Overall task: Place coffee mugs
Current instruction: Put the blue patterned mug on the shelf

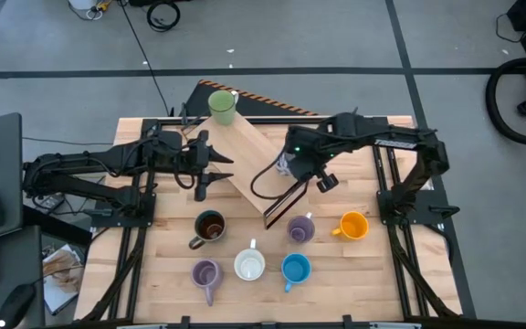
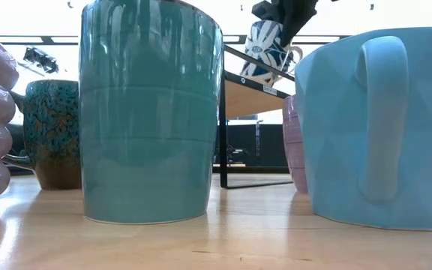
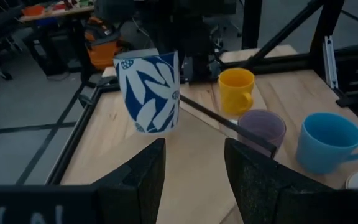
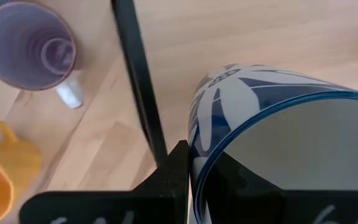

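My right gripper (image 1: 288,167) is shut on the white mug with the dark blue pattern (image 3: 149,92) and holds it over a slanted wooden shelf (image 1: 245,151). A green mug (image 1: 221,103) stands on the shelf's far corner. On the table in front of the shelf stand a dark brown mug (image 1: 210,227), two lavender mugs (image 1: 206,272) (image 1: 300,228), a teal mug (image 1: 249,265), a blue mug (image 1: 296,269) and an orange mug (image 1: 352,226). My left gripper (image 3: 194,165) is open at the shelf's left side, facing the patterned mug. My right gripper pinches the patterned mug's wall at the rim (image 4: 199,152), one finger outside (image 4: 174,169) and one inside the mug. The fingers come from above, pointing steeply down. The mug hangs below them, lifted clear of the shelf and slightly tilted.
The shelf's black metal frame (image 4: 138,81) runs just beside the held mug. The table mugs crowd the near middle of the table. Black arm frames stand along the left and right table edges (image 1: 400,210).
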